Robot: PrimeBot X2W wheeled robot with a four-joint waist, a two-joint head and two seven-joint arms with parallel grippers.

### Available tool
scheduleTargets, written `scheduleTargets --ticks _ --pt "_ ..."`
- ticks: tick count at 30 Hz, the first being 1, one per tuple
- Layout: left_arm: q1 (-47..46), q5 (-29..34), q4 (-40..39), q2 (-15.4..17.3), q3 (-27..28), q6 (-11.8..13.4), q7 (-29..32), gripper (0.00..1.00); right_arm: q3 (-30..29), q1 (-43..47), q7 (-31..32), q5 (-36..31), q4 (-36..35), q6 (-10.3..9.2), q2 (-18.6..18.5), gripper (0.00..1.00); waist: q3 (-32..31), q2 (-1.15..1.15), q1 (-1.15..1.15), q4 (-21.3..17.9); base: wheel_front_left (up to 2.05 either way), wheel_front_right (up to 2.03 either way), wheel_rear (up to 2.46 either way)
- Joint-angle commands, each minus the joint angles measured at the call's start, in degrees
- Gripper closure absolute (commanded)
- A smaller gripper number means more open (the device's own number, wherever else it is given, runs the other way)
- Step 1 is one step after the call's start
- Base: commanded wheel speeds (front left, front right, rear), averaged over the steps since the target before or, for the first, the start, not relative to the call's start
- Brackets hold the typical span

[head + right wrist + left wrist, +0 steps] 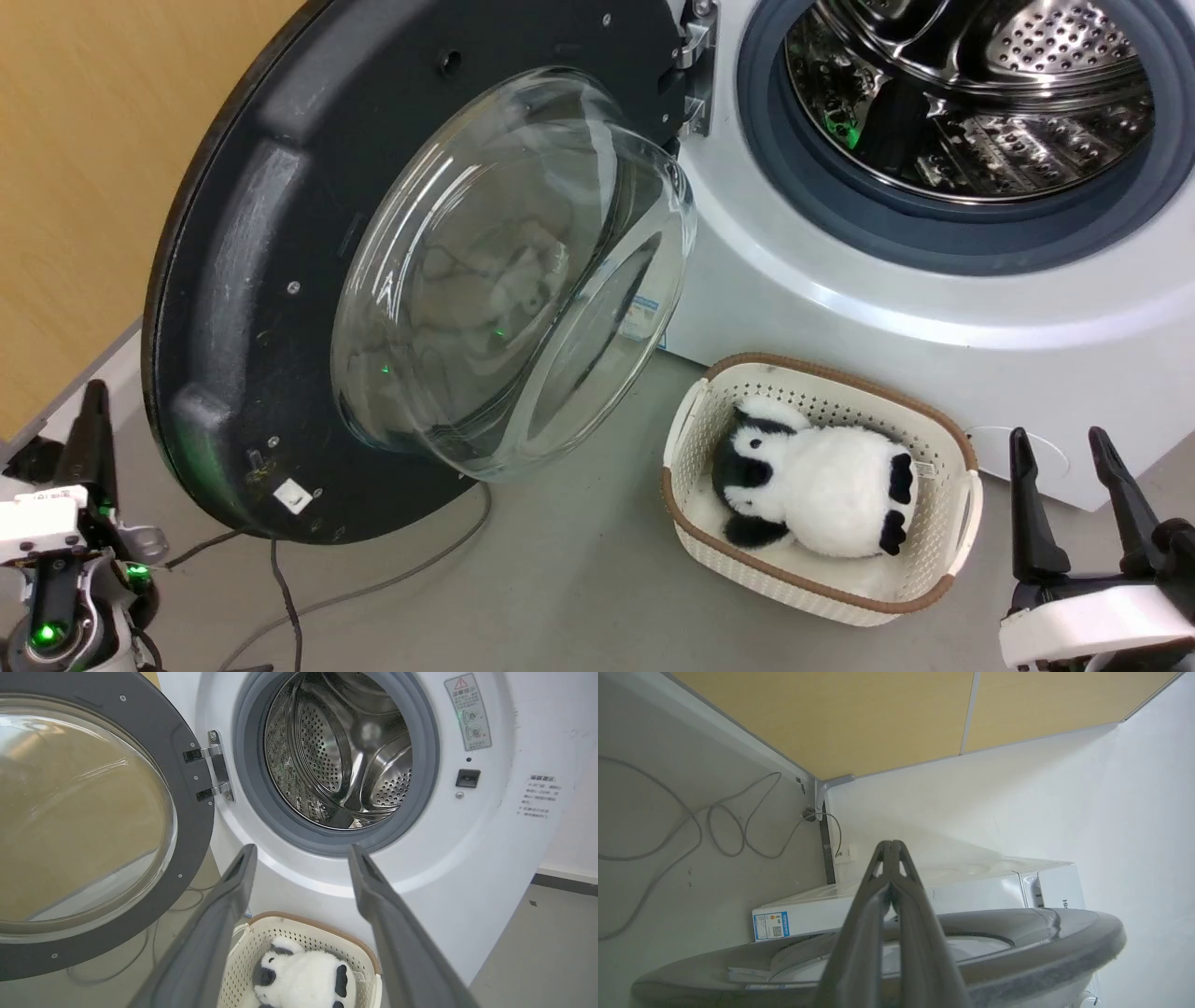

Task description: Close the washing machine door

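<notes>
The washing machine door point(280, 271) stands wide open to the left of the washing machine point(840, 308), its glass bowl bulging toward me and its metal hinge at the top right. The steel drum point(971, 84) lies exposed inside the grey gasket. My left gripper point(91, 397) is at the lower left, shut and empty, just outside the door's outer rim; the left wrist view looks past the fingers point(891, 877) over the door's edge point(1041, 933). My right gripper point(1060, 443) is open at the lower right, facing the drum point(341, 751) and the door point(88, 821).
A white basket point(943, 569) with a black-and-white plush toy point(822, 490) sits on the floor below the drum opening. Grey cables point(373, 583) trail on the floor under the door. A wood-coloured wall point(84, 168) stands close behind the door.
</notes>
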Motion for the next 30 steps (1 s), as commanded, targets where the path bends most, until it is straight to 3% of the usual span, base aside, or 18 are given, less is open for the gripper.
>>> scheduleTargets --ticks 1,7,20,26,30 --pt "0.6 -2.8 0.2 -0.4 0.5 -0.5 1.9 1.0 -0.4 -1.2 -0.6 0.7 0.3 0.04 0.2 0.0 0.3 0.0 0.0 0.3 0.0 0.0 0.0" --pt "3.7 -8.0 -1.3 -1.0 -3.3 -0.9 7.9 1.0 -1.0 -1.4 -1.3 1.3 0.6 0.04 0.2 0.0 0.7 0.0 0.0 1.6 0.0 0.0 0.0" --pt "13.2 -23.4 -10.6 -1.0 -21.2 -1.7 16.7 1.0 -2.0 -1.6 -2.9 3.2 1.8 0.04 0.3 0.0 0.5 0.0 0.0 4.8 0.0 0.0 0.0" --pt "18.0 -26.7 -17.1 -1.0 -30.4 -2.1 24.0 1.0 -2.2 -2.2 -3.6 4.6 2.4 0.04 0.3 0.0 0.4 0.0 0.0 4.7 0.0 0.0 0.0" --pt "19.1 -27.7 -19.3 -1.0 -35.3 -2.2 25.0 1.0 -1.6 -2.3 -3.8 5.3 2.8 0.05 0.3 0.0 0.2 0.0 0.0 2.9 0.0 0.0 0.0"
